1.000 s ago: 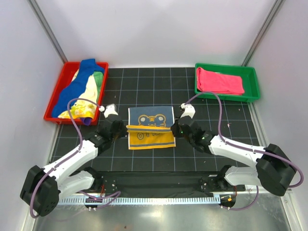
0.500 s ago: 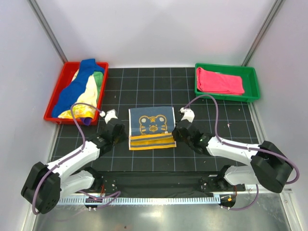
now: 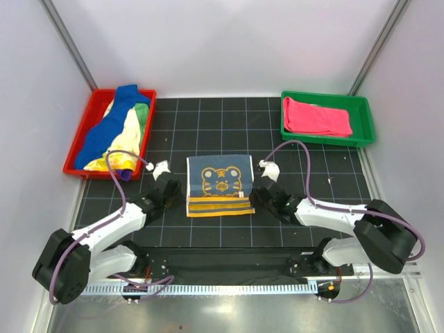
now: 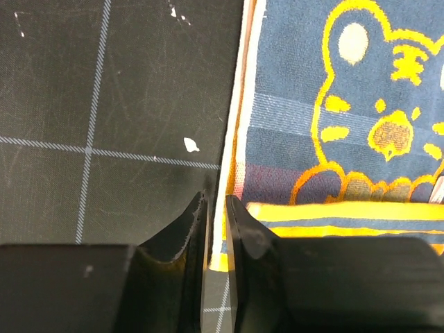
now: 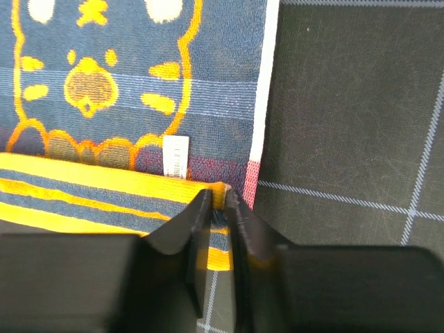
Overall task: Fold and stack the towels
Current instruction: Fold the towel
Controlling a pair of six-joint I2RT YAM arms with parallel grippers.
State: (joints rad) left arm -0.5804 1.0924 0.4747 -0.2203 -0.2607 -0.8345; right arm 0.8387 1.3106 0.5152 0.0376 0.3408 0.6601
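Observation:
The orange-yellow and blue tiger towel [image 3: 218, 182] lies flat on the black grid mat, its near edge folded over into a yellow striped band. My left gripper [image 3: 180, 197] sits at the band's left end. In the left wrist view its jaws [image 4: 215, 202] stand slightly open, with the towel's white edge [image 4: 233, 149] running loosely between them. My right gripper [image 3: 254, 197] is at the band's right end. The right wrist view shows it [image 5: 217, 195] opening at the folded yellow corner [image 5: 216, 189]. More towels [image 3: 116, 132] are heaped in the red tray [image 3: 93, 111].
A green tray [image 3: 326, 143] at the back right holds a folded pink-red towel [image 3: 316, 116]. The red tray stands at the back left. Grey walls close in both sides. The arm bases and cables run along the near edge.
Both grippers drew the yellow fold toward the near edge and lowered it flat onto the mat. The left jaws have parted a little.

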